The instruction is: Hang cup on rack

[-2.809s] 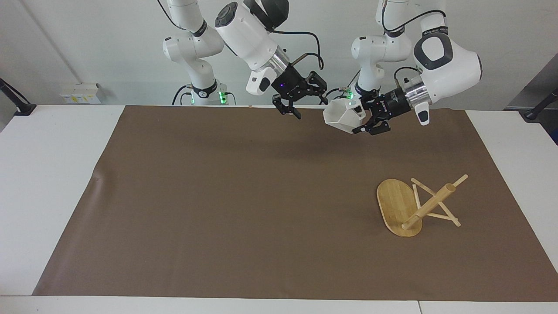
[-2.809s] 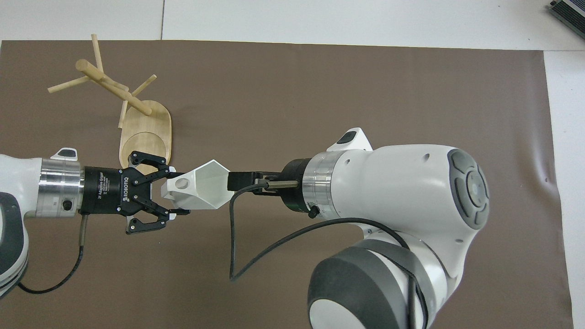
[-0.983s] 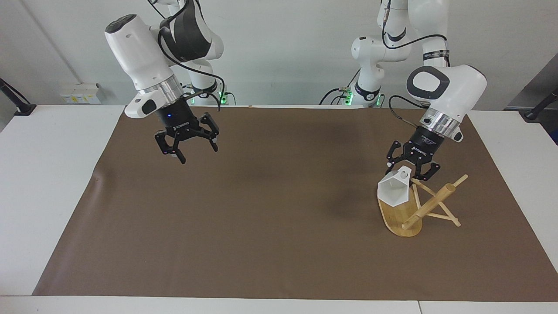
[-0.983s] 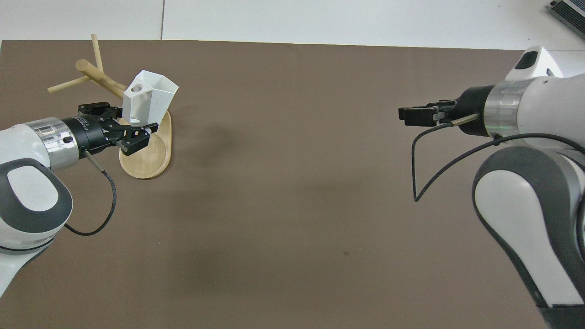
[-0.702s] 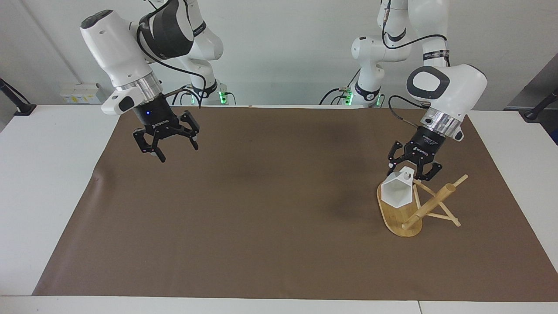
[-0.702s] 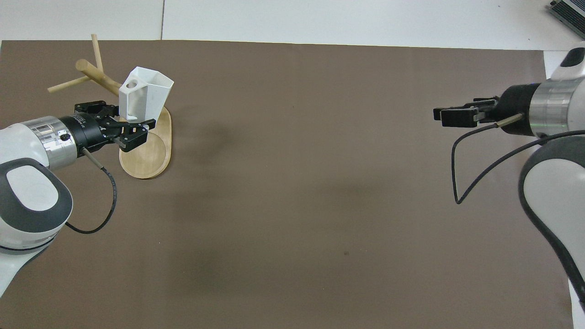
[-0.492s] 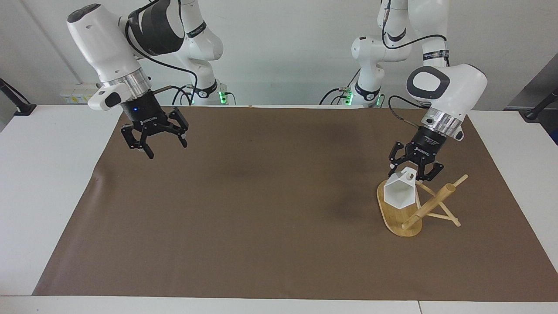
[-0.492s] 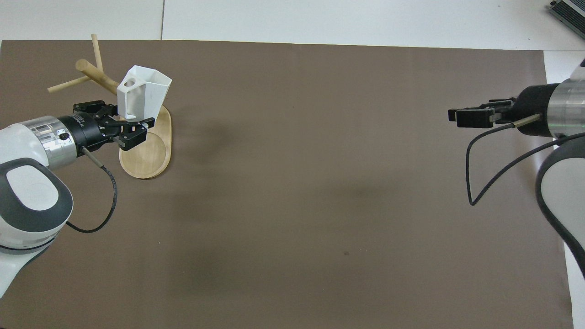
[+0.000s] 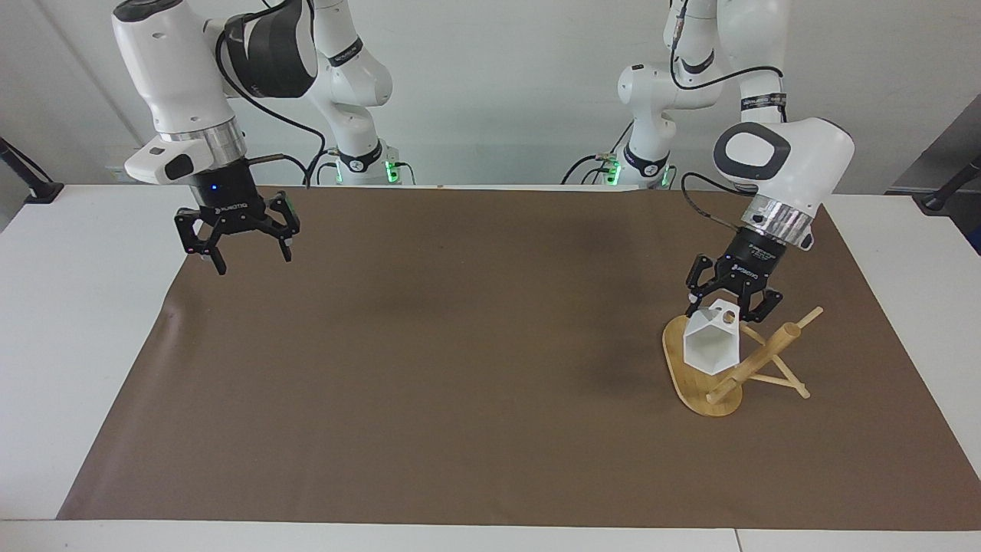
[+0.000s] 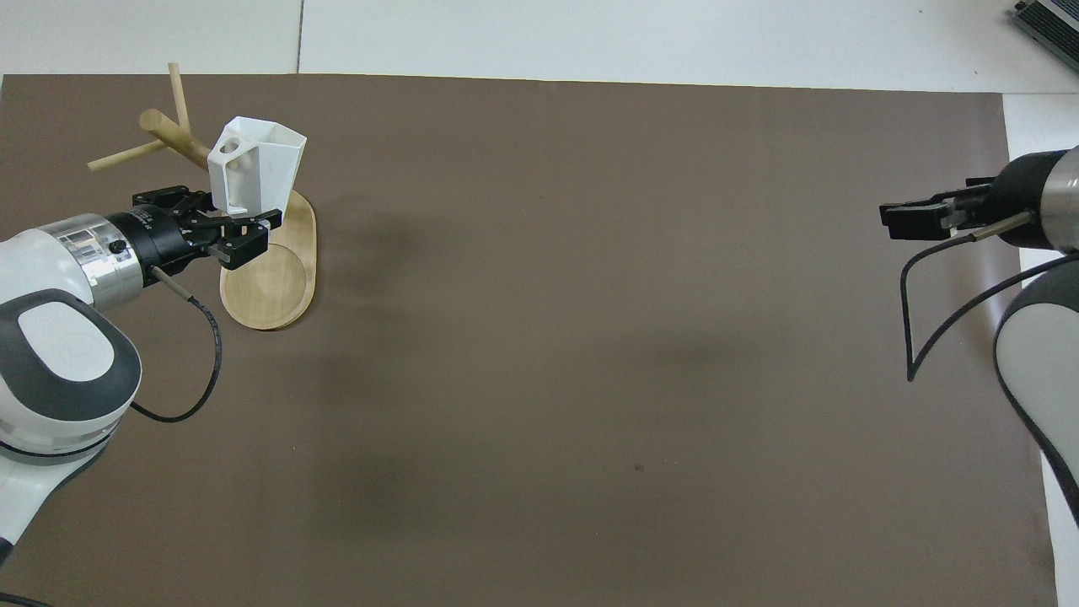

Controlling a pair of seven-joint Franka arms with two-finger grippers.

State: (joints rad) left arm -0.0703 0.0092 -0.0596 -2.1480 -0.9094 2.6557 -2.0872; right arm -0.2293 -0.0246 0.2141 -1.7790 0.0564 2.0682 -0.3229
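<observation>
Facing view: left gripper (image 9: 728,300) fingers clamp cup (image 9: 712,346) by its body over rack (image 9: 716,368) (tilted cup); right gripper (image 9: 237,245) fingers wide, near desk (image 9: 46,345) corner.

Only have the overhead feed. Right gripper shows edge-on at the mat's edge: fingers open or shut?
Observer: Open. The facing view shows the right gripper with its fingers spread and empty, raised over the mat at the right arm's end; that arm waits.
Operator: Left gripper on the cup's handle or its body?
Observer: Body. The left gripper comes down from above, shut on the body of the cup.
Operator: Peg through the handle?
Observer: Cannot tell. The upper end of one peg of the rack is hidden by the handle, and the cup is over the rack's base.
</observation>
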